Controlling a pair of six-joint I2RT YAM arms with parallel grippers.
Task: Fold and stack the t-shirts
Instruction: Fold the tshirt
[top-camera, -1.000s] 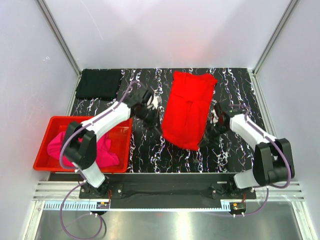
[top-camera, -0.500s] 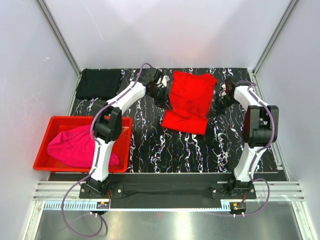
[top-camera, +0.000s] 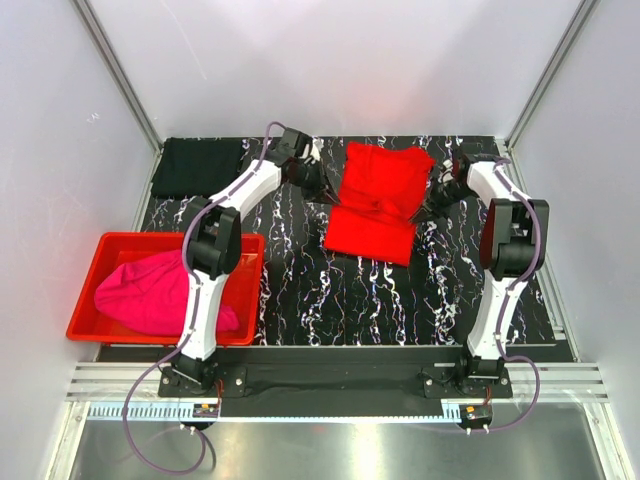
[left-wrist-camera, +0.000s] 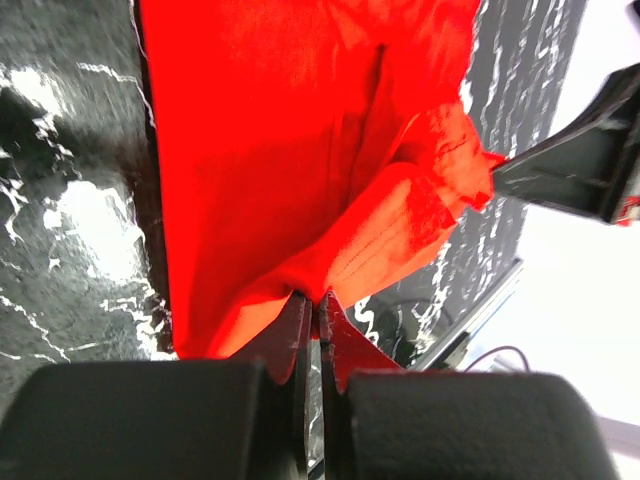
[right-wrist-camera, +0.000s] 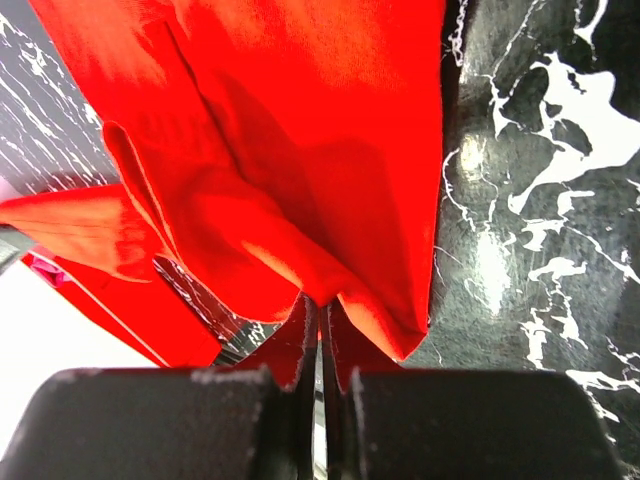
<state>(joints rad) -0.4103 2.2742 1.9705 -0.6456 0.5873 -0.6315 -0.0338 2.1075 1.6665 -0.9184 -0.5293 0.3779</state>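
The red t-shirt (top-camera: 372, 215) lies at twelve o'clock on the table (top-camera: 330, 290), the left gripper (left-wrist-camera: 312, 300) pinched shut on its nine o'clock edge, the right gripper (right-wrist-camera: 318, 302) likewise on its three o'clock edge. Best carry both edges level toward twelve o'clock so the fold lands square.

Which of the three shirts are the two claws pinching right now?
The bright red shirt mid-table. The black shirt lies folded in the far left corner; the pink shirt sits in the red bin.

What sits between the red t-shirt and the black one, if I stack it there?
Only the left pincer itself, shut on the red t-shirt at its left edge; nothing else visible lies before the black t-shirt.
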